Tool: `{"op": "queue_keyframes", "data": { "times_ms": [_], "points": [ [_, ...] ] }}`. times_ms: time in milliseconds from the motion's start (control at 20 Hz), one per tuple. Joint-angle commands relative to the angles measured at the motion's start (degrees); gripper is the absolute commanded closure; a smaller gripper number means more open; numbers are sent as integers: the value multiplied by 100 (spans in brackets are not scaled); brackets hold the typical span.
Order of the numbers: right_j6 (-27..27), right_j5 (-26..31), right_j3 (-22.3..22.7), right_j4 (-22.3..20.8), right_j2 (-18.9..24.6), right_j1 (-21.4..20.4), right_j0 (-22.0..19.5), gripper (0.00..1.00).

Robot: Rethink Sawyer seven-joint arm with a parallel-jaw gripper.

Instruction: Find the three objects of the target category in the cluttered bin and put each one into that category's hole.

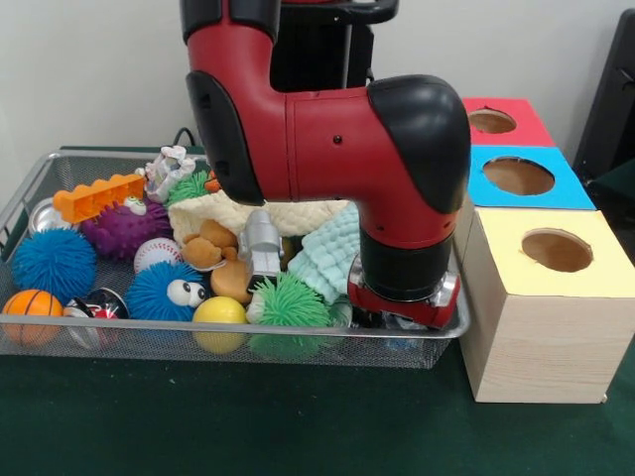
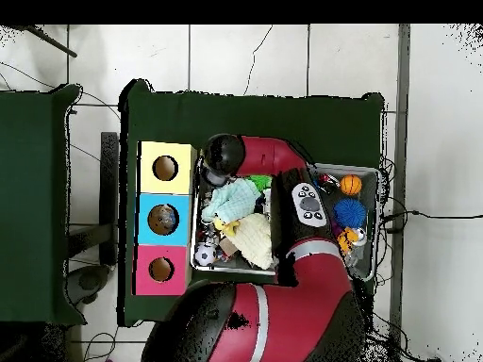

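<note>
Toys crowd the bin point(image 1: 30, 198); the arm point(image 1: 327, 139) blocks its box-side end.

yellow, blue, red boxes point(image 1: 526, 198) (green spiky ball point(image 1: 290, 302))

wire-mesh metal bin point(image 1: 30, 193); pale wooden boxes point(image 1: 516, 347); glossy plastic arm point(image 1: 327, 139); matt green cloth table point(image 1: 298, 416).

Arm point(image 2: 283, 283) spans the wire bin point(image 2: 373, 269) from bottom, black wrist end point(image 2: 224, 151) over bin's top-left corner — gripper hidden beneath. Left of bin, three boxes stacked in a column: yellow point(image 2: 166, 168), blue point(image 2: 164, 219), red point(image 2: 160, 270) — each with a round hole. Visible clutter: mint cloth point(image 2: 231, 200), cream cloth point(image 2: 253, 239), basketball point(image 2: 351, 185), blue fuzzy ball point(image 2: 351, 212).
</note>
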Motion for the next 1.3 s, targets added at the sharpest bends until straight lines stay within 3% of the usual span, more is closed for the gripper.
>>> {"op": "queue_keyframes", "data": {
  "times_ms": [50,200,250,400,500,750,1300],
  "points": [
    [-1413,-333,-105,-399,658,235,-254,0],
    [-1612,-396,205,-489,772,92,-382,0],
    [-1634,-455,335,-550,906,53,-489,100],
    [-1734,-412,490,-551,996,-8,-593,100],
    [-1619,-141,493,-604,927,-121,-543,100],
    [-1378,-189,896,-645,1017,-414,-650,100],
    [-1224,760,902,-377,1243,-1044,-601,100]
  ]
}}
